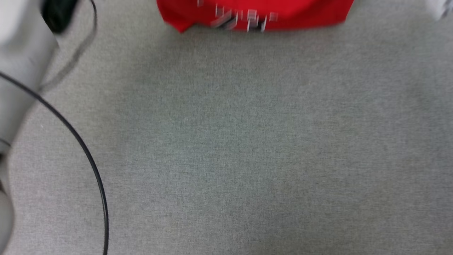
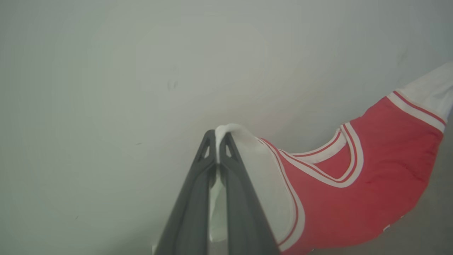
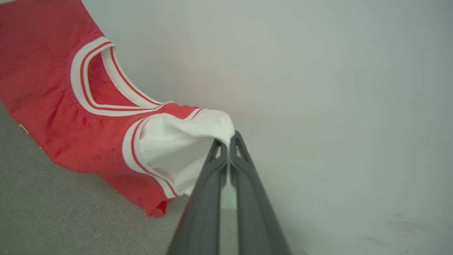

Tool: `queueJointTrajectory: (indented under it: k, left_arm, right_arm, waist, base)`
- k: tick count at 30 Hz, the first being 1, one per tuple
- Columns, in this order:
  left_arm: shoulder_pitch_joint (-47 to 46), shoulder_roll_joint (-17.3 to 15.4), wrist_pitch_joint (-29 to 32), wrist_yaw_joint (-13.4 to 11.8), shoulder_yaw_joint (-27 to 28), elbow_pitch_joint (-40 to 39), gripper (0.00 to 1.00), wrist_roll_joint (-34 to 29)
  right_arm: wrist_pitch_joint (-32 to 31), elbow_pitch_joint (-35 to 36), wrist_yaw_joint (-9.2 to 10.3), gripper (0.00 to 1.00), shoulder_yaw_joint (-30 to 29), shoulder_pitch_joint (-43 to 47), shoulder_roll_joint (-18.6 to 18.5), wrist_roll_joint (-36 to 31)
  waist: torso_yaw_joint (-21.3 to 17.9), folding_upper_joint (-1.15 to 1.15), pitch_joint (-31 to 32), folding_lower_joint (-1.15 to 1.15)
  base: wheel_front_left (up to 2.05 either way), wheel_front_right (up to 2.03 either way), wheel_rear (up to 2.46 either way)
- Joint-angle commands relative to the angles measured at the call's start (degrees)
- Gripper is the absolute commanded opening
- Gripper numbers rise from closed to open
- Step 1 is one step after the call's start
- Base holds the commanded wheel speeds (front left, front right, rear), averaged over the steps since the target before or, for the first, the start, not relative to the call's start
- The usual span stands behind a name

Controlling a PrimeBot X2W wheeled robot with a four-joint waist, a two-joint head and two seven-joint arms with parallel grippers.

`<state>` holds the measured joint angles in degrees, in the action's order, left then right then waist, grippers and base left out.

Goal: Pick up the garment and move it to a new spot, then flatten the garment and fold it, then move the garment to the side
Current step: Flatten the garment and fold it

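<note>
The garment (image 1: 254, 14) is a red jersey-style shirt with white sleeves and red-and-white striped trim. Its lower hem hangs at the top edge of the head view, blurred, with dark white-outlined lettering showing. In the left wrist view my left gripper (image 2: 217, 136) is shut on one white sleeve, and the red body (image 2: 375, 177) stretches away to the right. In the right wrist view my right gripper (image 3: 227, 140) is shut on the other white sleeve (image 3: 177, 145), with the collar and red body (image 3: 42, 92) spreading to the left. The shirt hangs lifted between both grippers.
A grey fabric surface (image 1: 247, 141) spreads below the shirt. A pale forearm (image 1: 17, 71) with a looping black cable (image 1: 88, 159) occupies the left side of the head view. A plain pale wall (image 2: 141, 71) stands behind the shirt in both wrist views.
</note>
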<state>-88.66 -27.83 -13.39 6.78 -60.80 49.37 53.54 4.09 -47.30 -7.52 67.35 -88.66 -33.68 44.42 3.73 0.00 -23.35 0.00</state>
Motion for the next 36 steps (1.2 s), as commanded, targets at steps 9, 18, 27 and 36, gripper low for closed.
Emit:
queueJointTrajectory:
  k: [9, 18, 27, 36]
  left_arm:
    - [22.65, -2.48, -1.75, -0.74, 0.21, -4.8, 0.0, 3.56]
    - [44.63, -9.64, -1.91, -6.28, 2.11, -16.65, 0.0, 4.1]
    - [62.11, -15.16, -1.81, -13.96, 1.36, -25.21, 0.0, 6.68]
    - [77.01, -18.96, -1.81, -18.38, 6.11, -31.6, 0.0, 9.84]
  right_arm:
    - [4.77, 3.13, 0.06, 0.0, 3.95, 17.39, -0.67, 5.69]
    - [7.68, 8.76, 0.06, 0.0, 5.32, 33.82, -5.75, 8.24]
    - [9.54, 12.41, 0.06, 0.0, 4.84, 50.58, -11.34, 9.2]
    - [10.84, 14.27, 0.07, 0.0, -3.67, 66.52, -13.92, 9.66]
  waist:
    - [-1.41, 0.0, 8.15, 0.0]
    - [-2.05, 0.0, 15.5, 0.0]
    - [-1.92, 0.0, 20.31, 0.0]
    - [-1.59, 0.0, 22.21, 0.0]
  base:
    - [0.0, 0.0, 0.0]
    - [0.0, 0.0, 0.0]
    - [0.0, 0.0, 0.0]
    - [0.0, 0.0, 0.0]
